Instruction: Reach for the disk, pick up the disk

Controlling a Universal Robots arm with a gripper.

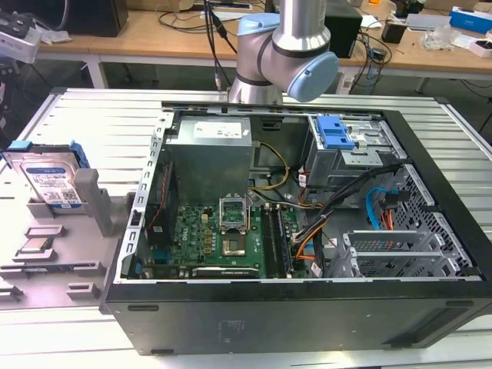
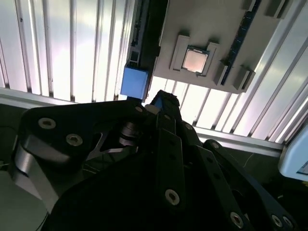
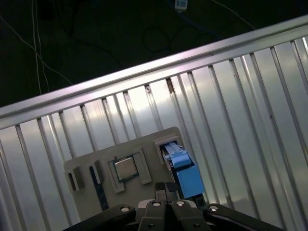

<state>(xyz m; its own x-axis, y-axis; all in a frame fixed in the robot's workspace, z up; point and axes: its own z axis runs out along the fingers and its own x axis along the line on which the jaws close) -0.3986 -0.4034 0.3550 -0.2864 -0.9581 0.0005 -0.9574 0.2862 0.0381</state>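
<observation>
The disk (image 1: pixel 48 181) is a silver hard drive with a blue-and-white label and blue rails. It stands leaning in a grey fixture (image 1: pixel 92 204) at the exterior view's left. In both wrist views it appears edge-on from above, with its blue rail end (image 3: pixel 185 172) (image 2: pixel 134 82) towards the camera. My gripper (image 3: pixel 166 189) (image 2: pixel 162 107) hovers well above the fixture, close to over that rail end. Its black fingers lie together with nothing between them. The robot arm (image 1: pixel 286 54) rises behind the computer case.
A small square processor chip (image 3: pixel 126 168) (image 2: pixel 195 60) sits in a pocket of the fixture beside the disk. An open black computer case (image 1: pixel 307 231) stands on the ribbed metal table (image 3: pixel 240 110). Beyond the table edge (image 3: pixel 144 77) is dark floor with cables.
</observation>
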